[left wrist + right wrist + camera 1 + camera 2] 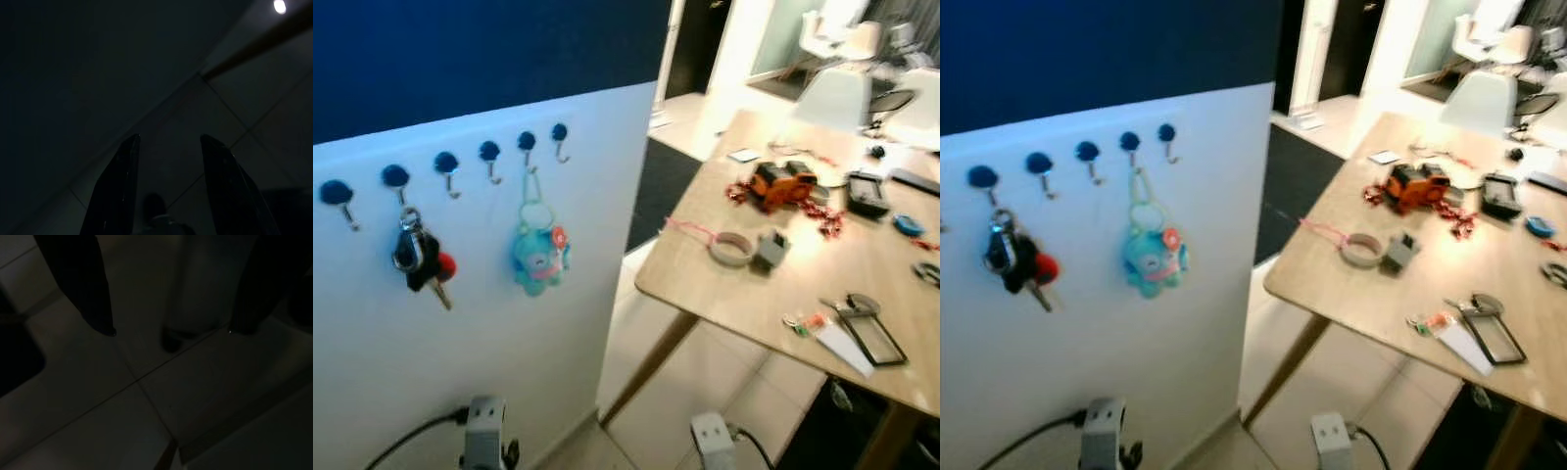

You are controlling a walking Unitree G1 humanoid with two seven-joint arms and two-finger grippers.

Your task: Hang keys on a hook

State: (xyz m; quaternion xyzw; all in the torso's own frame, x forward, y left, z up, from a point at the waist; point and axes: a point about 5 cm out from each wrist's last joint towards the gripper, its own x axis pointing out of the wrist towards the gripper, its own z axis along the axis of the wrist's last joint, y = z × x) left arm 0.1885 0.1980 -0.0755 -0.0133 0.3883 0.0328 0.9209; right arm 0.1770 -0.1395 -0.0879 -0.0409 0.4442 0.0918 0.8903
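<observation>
Keys [418, 258] hang in one bunch with a red fob from the second of six blue-knobbed hooks [395, 179] on the white wall panel [509, 323]; one teal plush charm [538, 257] hangs from the fifth. Beside the panel stands a wooden desk [705, 284] carrying an orange toy truck [781, 184] and a tape roll [731, 249]. Both wrist views are dark, showing tiled floor: the left gripper [168, 142] has its fingers spread wide, and the right gripper [171, 330] likewise, each empty.
</observation>
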